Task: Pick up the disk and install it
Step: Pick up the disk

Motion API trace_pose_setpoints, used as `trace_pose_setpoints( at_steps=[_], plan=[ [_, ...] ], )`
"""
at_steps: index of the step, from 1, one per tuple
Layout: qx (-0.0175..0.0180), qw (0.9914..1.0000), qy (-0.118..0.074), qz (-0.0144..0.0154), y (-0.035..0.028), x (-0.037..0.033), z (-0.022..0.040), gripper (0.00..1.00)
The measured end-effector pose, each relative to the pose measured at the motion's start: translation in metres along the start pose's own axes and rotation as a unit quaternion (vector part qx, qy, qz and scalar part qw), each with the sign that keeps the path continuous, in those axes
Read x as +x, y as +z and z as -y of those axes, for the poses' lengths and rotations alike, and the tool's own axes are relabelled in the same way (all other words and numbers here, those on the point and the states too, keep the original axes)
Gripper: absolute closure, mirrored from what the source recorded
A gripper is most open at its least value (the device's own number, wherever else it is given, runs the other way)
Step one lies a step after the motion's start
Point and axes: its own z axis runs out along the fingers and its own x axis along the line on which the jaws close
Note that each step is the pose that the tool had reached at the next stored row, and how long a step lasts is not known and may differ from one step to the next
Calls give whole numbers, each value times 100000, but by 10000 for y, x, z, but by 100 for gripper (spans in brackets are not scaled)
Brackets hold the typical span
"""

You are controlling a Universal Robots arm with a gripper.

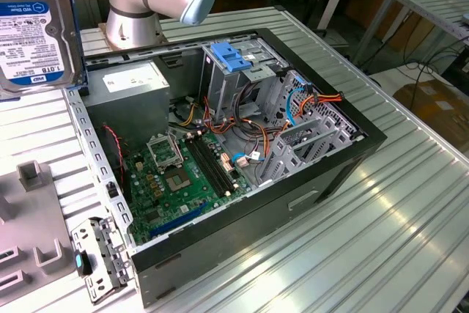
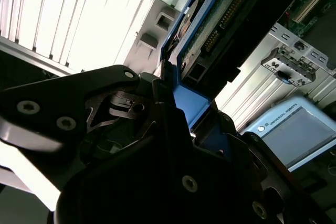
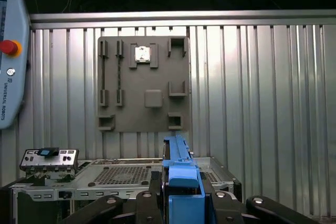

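The disk (image 1: 33,27), with a white-and-blue label, dark casing and a blue side rail, hangs in the air at the exterior view's upper left, above the table beside the open computer case (image 1: 220,144). In both wrist views my gripper (image 3: 184,203) (image 2: 184,108) is shut on the disk, its black fingers (image 3: 152,198) pressing the blue rails (image 3: 181,179) from both sides. The second wrist view shows the disk's circuit-board underside (image 2: 215,24) sticking out past the fingers. The case's drive cage with a blue latch piece (image 1: 231,56) sits at its far side.
The arm's base (image 1: 139,5) stands behind the case. A grey fixture plate (image 3: 144,85) (image 1: 29,210) lies on the slatted table on the exterior view's left. A teach pendant (image 3: 10,61) (image 2: 299,135) lies nearby. A metal bracket (image 1: 99,254) rests by the case's near corner.
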Motion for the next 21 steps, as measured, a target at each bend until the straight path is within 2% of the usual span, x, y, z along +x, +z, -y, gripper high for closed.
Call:
trace_pose_setpoints(
  at_steps=[5, 6, 13, 20, 21],
  plan=[
    [-1, 100000, 5, 1, -3, 2, 80, 63],
    [4, 100000, -1, 5, -4, 4, 117, 63],
    [0, 100000, 4, 0, -10, 4, 265, 63],
    [-3, 100000, 2, -1, -18, 0, 477, 63],
    [-1, 100000, 2, -1, -19, -1, 522, 63]
  ],
)
